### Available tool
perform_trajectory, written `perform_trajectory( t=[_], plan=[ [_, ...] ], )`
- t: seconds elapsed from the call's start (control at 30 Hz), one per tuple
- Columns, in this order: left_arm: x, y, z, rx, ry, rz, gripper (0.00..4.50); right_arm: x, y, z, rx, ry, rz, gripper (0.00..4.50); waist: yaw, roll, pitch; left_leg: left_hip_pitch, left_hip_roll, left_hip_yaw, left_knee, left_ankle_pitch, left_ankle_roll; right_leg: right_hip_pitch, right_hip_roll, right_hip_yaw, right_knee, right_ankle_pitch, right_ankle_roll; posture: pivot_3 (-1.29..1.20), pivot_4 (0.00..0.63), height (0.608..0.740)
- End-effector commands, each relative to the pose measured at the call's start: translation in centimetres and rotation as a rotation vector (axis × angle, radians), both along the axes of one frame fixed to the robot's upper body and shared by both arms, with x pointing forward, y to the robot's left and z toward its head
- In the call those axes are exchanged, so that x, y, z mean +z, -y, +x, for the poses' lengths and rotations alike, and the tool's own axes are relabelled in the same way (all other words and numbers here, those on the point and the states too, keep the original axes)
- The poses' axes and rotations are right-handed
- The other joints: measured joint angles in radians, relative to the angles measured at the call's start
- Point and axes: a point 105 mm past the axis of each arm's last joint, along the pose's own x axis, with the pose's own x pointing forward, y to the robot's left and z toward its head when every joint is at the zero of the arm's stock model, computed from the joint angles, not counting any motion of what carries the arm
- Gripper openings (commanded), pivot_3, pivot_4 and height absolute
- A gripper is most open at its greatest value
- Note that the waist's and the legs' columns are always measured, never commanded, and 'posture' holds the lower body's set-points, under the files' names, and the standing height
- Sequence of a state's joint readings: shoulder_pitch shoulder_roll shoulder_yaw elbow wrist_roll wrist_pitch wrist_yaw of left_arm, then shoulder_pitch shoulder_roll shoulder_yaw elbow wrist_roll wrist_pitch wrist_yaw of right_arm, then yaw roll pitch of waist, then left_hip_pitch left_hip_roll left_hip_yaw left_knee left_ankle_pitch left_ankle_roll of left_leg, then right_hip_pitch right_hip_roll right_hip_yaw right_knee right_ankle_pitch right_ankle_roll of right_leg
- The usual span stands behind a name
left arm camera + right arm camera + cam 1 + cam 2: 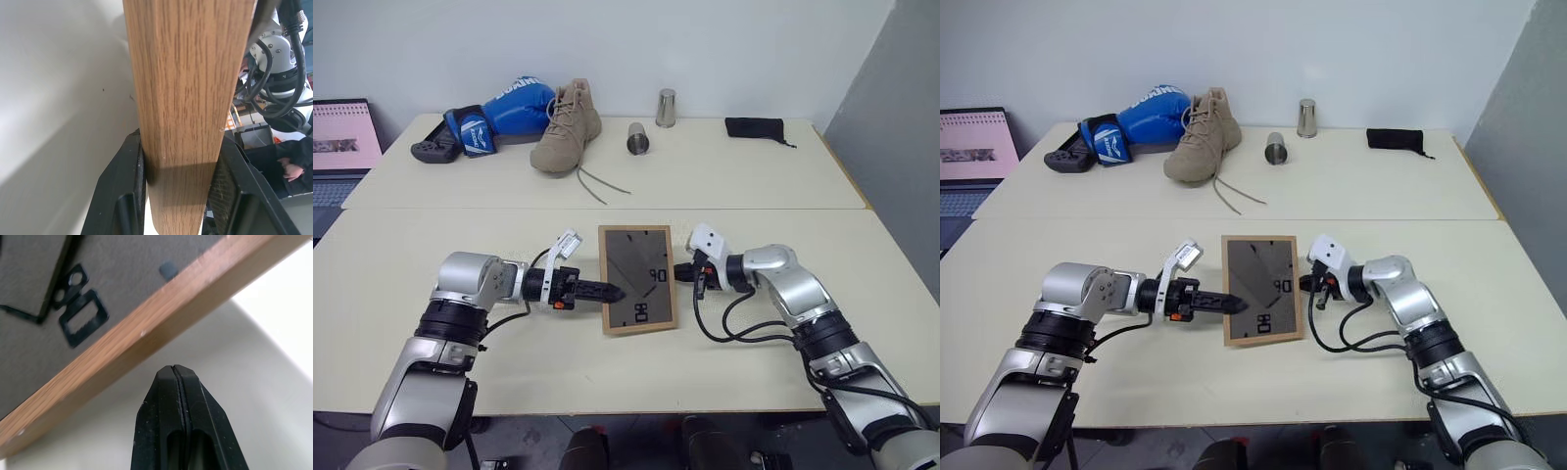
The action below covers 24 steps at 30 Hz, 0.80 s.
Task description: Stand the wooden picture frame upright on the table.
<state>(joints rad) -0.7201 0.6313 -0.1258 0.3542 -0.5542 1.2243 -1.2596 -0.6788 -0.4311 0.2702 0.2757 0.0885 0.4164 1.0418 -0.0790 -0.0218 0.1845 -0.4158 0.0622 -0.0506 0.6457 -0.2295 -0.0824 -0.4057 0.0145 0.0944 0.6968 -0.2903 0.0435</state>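
Observation:
The wooden picture frame (636, 279) is in the middle of the near half of the table (754, 186), its dark grey back panel turned up toward me. My left gripper (607, 292) reaches in from the left and is shut on the frame's left edge. In the left wrist view the light-wood edge (186, 98) sits clamped between the two black fingers (117, 191). My right gripper (683, 275) is shut and empty, its tip (174, 369) just short of the frame's right edge (146, 333). The picture side is hidden.
On the far half of the table lie a blue boxing glove (504, 116), a tan boot (566, 127) with loose laces, a black controller (435, 150), two metal cups (638, 138) (666, 108) and a black pouch (754, 127). A laptop (342, 147) stands off the table's left.

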Motion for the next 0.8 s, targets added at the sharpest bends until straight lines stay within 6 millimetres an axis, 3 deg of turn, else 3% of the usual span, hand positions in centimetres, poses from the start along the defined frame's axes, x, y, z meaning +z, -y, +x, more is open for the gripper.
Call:
perform_trajectory(
  t=[0.03, 0.17, 0.33, 0.53, 0.67, 0.8],
  plan=[
    [3.1, -0.4, 1.4, 0.034, 0.174, -0.013, 1.30, 2.4, 2.1, 0.0, -0.022, 0.032, 0.039, 0.00, 0.001, 0.000, 0.000, 0.000, 0.000, 0.000, 0.000, 0.000, 0.000, 0.000, 0.000, 0.000, 0.000, 0.000, 0.000, 0.00, 0.150, 0.740],
    [7.1, -1.2, 3.1, 0.124, 0.344, -0.057, 1.30, 6.6, 3.9, -0.9, 0.018, 0.013, 0.119, 0.76, 0.002, 0.000, 0.001, -0.001, 0.000, 0.000, 0.000, 0.000, 0.000, -0.001, 0.000, 0.000, -0.001, 0.000, 0.000, 0.00, 0.150, 0.740],
    [8.1, -1.4, 3.5, 0.158, 0.418, -0.048, 1.30, 10.5, 1.6, -1.8, 0.096, -0.002, 0.257, 1.99, -0.007, 0.000, 0.001, 0.000, 0.000, 0.000, -0.001, 0.000, 0.000, -0.001, 0.000, 0.001, 0.000, 0.000, 0.000, 0.00, 0.150, 0.740],
    [8.0, -1.1, 3.3, 0.140, 0.448, -0.021, 1.30, 12.8, -2.5, -1.6, 0.159, 0.030, 0.327, 3.37, -0.005, 0.000, 0.001, 0.000, 0.000, 0.000, -0.001, 0.000, 0.000, -0.001, 0.001, 0.000, 0.000, 0.000, 0.000, 0.00, 0.150, 0.740],
    [8.1, -0.9, 3.1, 0.131, 0.456, -0.017, 1.30, 13.1, -4.6, -1.1, 0.180, 0.069, 0.328, 4.22, -0.004, 0.000, 0.001, -0.001, 0.001, 0.000, -0.001, 0.000, 0.000, -0.001, 0.001, 0.000, 0.000, 0.000, 0.000, 0.00, 0.150, 0.740],
    [8.1, -0.6, 3.1, 0.126, 0.460, -0.017, 1.30, 12.8, -6.7, -1.1, 0.219, 0.082, 0.328, 4.22, -0.003, 0.000, 0.001, -0.001, 0.000, 0.000, -0.001, 0.000, 0.000, -0.001, 0.000, 0.000, 0.000, 0.000, 0.000, 0.00, 0.150, 0.740]
  ],
)
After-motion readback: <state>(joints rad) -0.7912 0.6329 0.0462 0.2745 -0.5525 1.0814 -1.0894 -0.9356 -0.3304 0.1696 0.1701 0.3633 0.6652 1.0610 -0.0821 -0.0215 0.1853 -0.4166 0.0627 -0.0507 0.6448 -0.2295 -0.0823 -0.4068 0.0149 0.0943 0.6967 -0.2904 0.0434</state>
